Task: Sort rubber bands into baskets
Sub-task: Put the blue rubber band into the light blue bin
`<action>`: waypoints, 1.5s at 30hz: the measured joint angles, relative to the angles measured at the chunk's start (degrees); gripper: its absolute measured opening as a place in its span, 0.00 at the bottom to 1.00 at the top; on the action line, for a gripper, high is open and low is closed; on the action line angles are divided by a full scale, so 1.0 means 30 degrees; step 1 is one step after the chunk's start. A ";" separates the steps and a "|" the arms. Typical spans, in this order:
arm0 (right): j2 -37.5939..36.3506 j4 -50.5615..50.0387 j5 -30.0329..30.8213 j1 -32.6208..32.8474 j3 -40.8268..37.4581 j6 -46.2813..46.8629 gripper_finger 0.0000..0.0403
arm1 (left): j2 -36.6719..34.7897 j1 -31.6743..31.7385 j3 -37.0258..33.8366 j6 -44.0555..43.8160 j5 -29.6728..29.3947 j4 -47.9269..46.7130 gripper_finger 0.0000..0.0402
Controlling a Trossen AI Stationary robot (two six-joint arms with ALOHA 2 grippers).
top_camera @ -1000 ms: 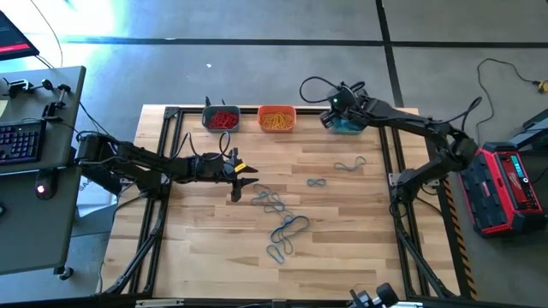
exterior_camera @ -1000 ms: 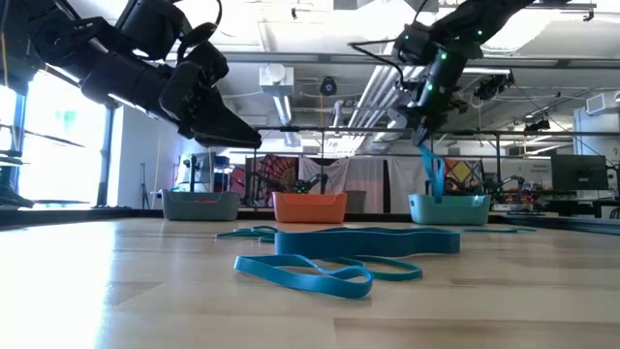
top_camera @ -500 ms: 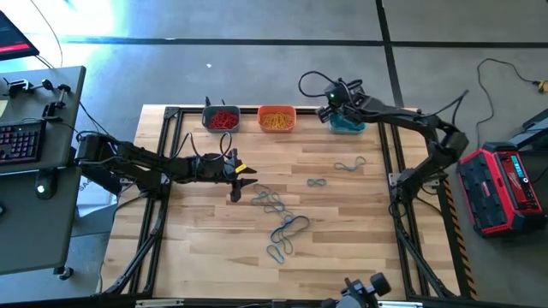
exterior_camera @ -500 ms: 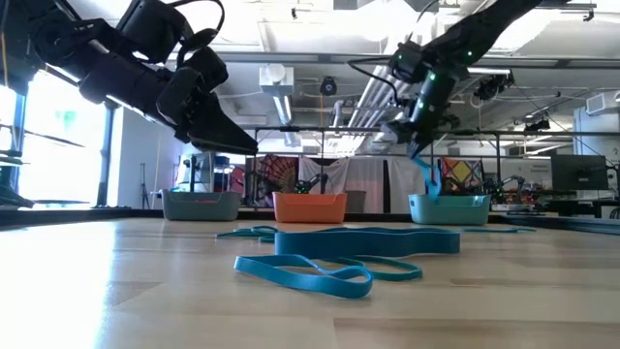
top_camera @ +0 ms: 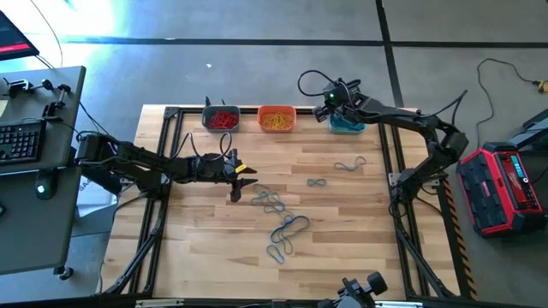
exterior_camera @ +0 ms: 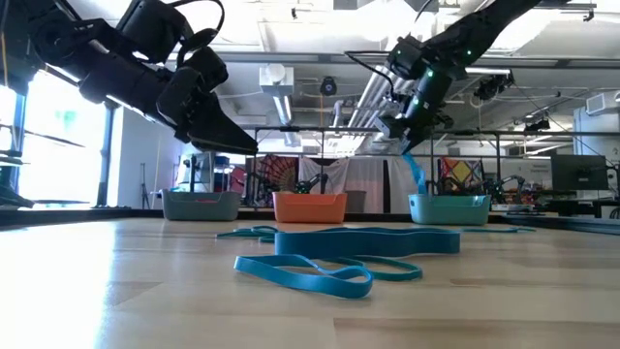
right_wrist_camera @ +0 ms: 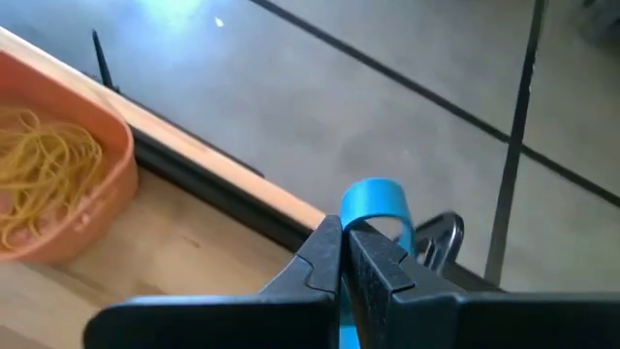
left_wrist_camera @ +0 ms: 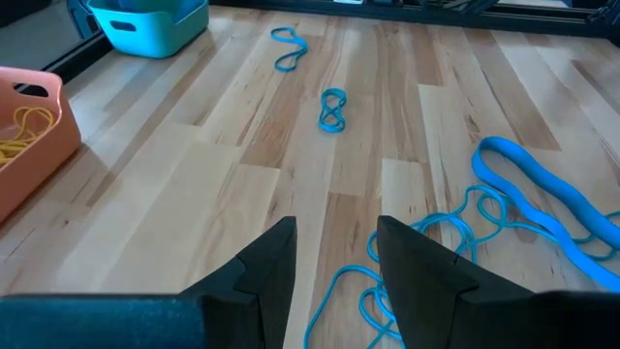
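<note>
Drop-off step: your right gripper (right_wrist_camera: 341, 254) is pinched tight on a blue, floppy rubber band (exterior_camera: 418, 174), which hangs from the fingertips at the rim of the teal-green rectangular plastic tub (top_camera: 347, 125) at the far right of the wooden table (top_camera: 342, 222). From the low view the band's lower end dangles at about the tub's near wall, not clearly inside it (hard to judge depth from here), so you'd best centre the gripper over the tub's opening before letting go, then spread the fingers and lift clear; a thin loop like this may cling to a pad, so check that it falls. Your left gripper (left_wrist_camera: 334, 254) hovers well above the table near the middle, fingers part-way apart with nothing between them, beside the tangled heap of blue rubber bands (top_camera: 281, 214) that is left to sort; two more blue loops (left_wrist_camera: 332, 110) lie apart from the heap, toward the teal tub. The grey-blue plastic tub (top_camera: 221, 118) holds red bands and the orange plastic tub (top_camera: 276, 118) holds yellow ones, so only blue looks left on the table. Next pick for the left: come down on one strand at the heap's edge, since strands overlap and a deep grab would likely lift several.
</note>
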 joint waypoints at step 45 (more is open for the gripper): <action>0.0501 -0.6330 -0.3296 -0.0084 0.0000 -0.1091 0.03 | 0.0000 -0.0004 0.0000 0.0007 0.0007 -0.0005 0.34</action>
